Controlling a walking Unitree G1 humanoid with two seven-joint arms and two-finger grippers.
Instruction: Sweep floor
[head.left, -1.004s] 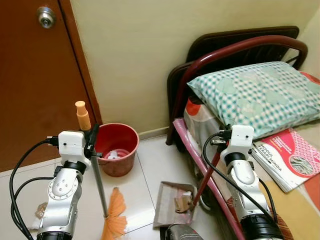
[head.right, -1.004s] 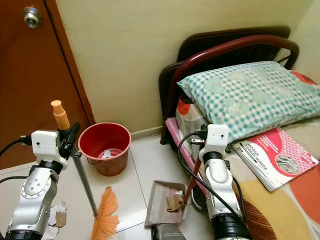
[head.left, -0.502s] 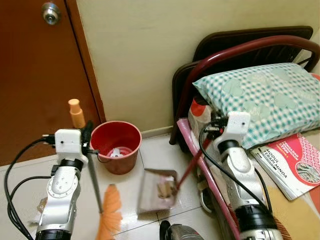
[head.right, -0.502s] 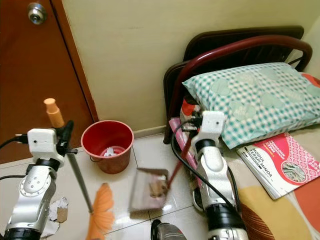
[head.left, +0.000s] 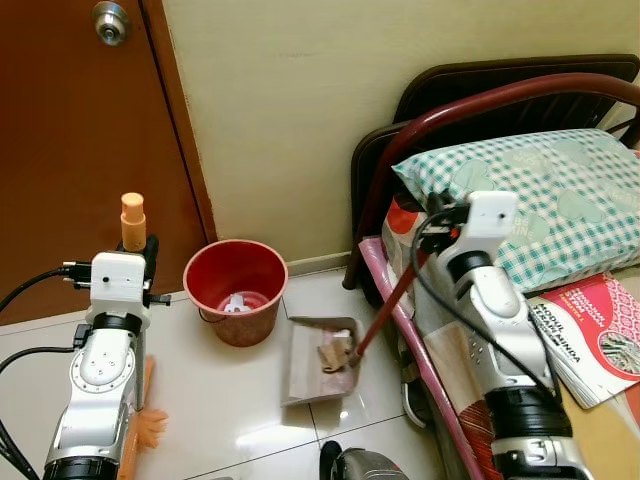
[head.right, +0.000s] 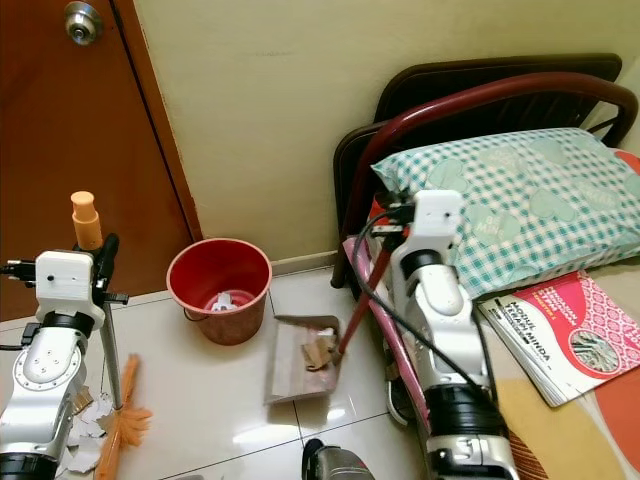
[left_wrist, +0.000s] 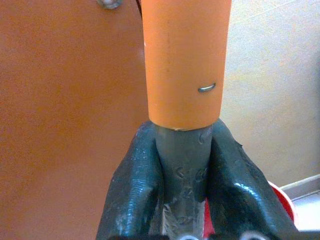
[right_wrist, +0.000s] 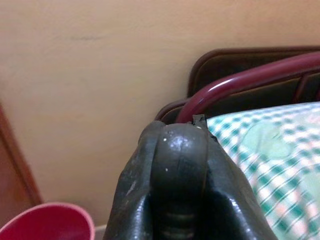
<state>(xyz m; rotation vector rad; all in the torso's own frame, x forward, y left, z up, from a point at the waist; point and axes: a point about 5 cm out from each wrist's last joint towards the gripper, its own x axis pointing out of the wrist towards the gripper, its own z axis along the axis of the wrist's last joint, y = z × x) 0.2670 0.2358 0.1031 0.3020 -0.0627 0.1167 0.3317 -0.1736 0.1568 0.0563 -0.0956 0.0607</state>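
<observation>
Orange-bristled broom with a grey metal shaft and orange cap (head.right: 107, 365) stands near-upright at the robot's left, its bristle head on the pale glossy tiled floor (head.right: 210, 385) among torn paper scraps (head.right: 82, 425). Left end effector (left_wrist: 184, 165) is clamped on the grey shaft just below the orange cap, both black fingers (left_wrist: 137, 175) pressed against it. Right end effector (right_wrist: 175, 150) is closed around the top of the dark red handle of the grey metal dustpan (head.right: 300, 358); the pan is held just off the floor with crumpled brown paper (head.right: 318, 350) inside, the handle slanting up toward the bed.

Round red plastic bucket (head.right: 220, 288) sits against the cream wall (head.right: 260, 110), just beside the dustpan's rear edge, with white scraps at its bottom. Brown wooden door (head.right: 70, 150) with a round metal knob (head.right: 83, 20) stands behind the broom.

Obstructions on the robot's right: a bed with a curved maroon metal headboard (head.right: 470, 100) crowds the right arm, carrying a green-and-white checked pillow (head.right: 520, 200) and a pink-covered book (head.right: 565, 335). A dark shoe (head.right: 395, 400) lies on the floor at the bed's edge, near the pan
</observation>
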